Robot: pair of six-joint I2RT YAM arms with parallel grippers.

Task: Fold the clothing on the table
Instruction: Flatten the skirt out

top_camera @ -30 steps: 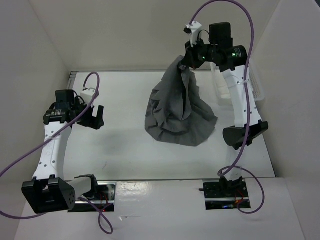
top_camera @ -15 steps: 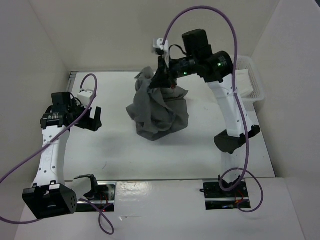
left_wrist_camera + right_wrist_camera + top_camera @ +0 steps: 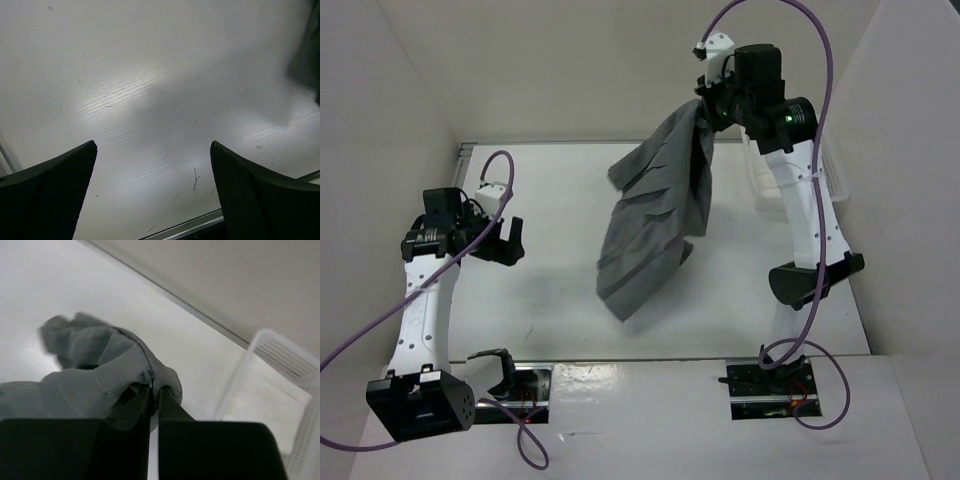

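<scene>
The clothing (image 3: pixel 655 220), a grey pleated skirt, hangs stretched out in the air over the middle of the white table (image 3: pixel 550 300). My right gripper (image 3: pixel 705 108) is raised high at the back and is shut on the clothing's top edge (image 3: pixel 125 365). The wrist view shows the fabric bunched around the pinched fingertips (image 3: pixel 167 402). The lower hem of the clothing swings out toward the front left. My left gripper (image 3: pixel 505 238) hovers at the left side of the table, open and holding nothing. A dark corner of the clothing (image 3: pixel 307 55) shows at the right edge of the left wrist view.
A white mesh basket (image 3: pixel 825 175) holding a white cloth stands at the back right, partly behind the right arm; it also shows in the right wrist view (image 3: pixel 280 385). A metal rail (image 3: pixel 200 225) edges the table. White walls enclose the table.
The right gripper swung left with the bunched clothing, then back to the right and up; the clothing has unfurled and now hangs long, flaring toward the front left. The left arm stayed almost still.
</scene>
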